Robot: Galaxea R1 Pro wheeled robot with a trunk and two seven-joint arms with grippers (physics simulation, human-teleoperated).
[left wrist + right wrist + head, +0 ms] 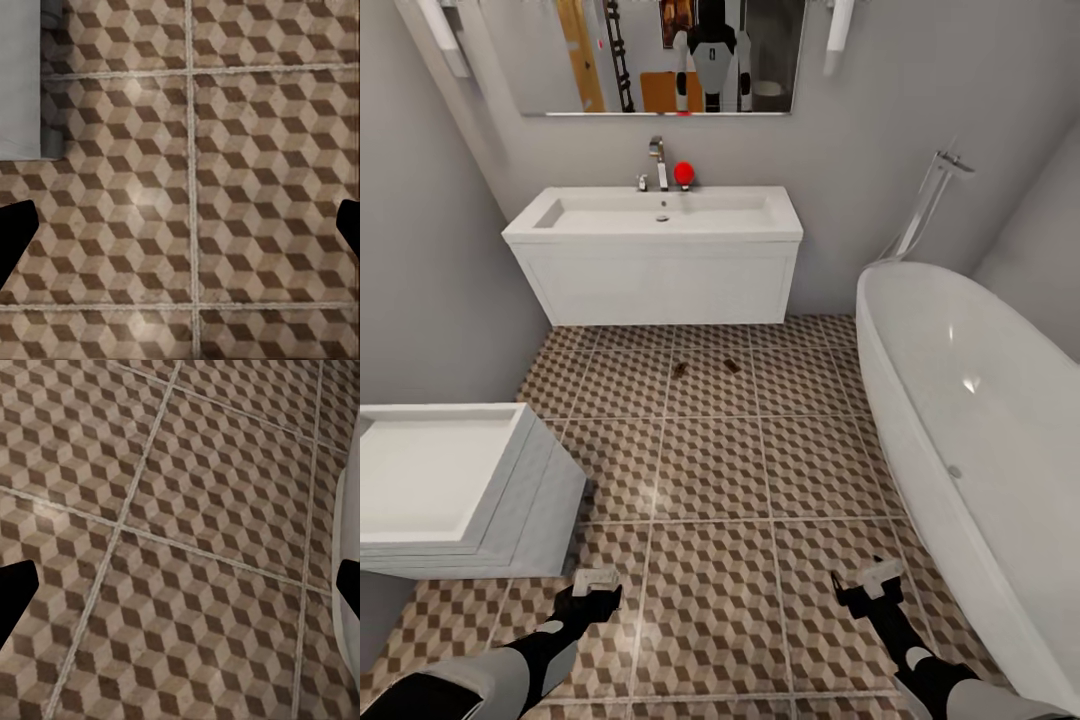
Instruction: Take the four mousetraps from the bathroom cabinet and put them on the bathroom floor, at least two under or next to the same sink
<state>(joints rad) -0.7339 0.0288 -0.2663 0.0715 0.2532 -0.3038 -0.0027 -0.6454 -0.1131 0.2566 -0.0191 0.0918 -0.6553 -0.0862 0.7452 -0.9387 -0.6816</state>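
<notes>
both hands point(595, 583) point(870, 580) hanging open, empty | two mousetraps point(679, 369) point(732, 365) lying far ahead by sink point(660, 213) | neither hand nearer

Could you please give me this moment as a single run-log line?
two mousetraps on bathroom floor before sink | left gripper open, empty | right gripper open, empty

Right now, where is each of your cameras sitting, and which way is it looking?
Head view: up on my head, looking down at the sink, bathtub, two mousetraps on the bathroom floor; both arms show, left gripper and right gripper.
Left wrist view: near the left gripper, facing floor tiles; dark fingers at the edges.
Right wrist view: near the right gripper, facing tiles; dark fingers show.
All three share the cube-patterned floor.
</notes>
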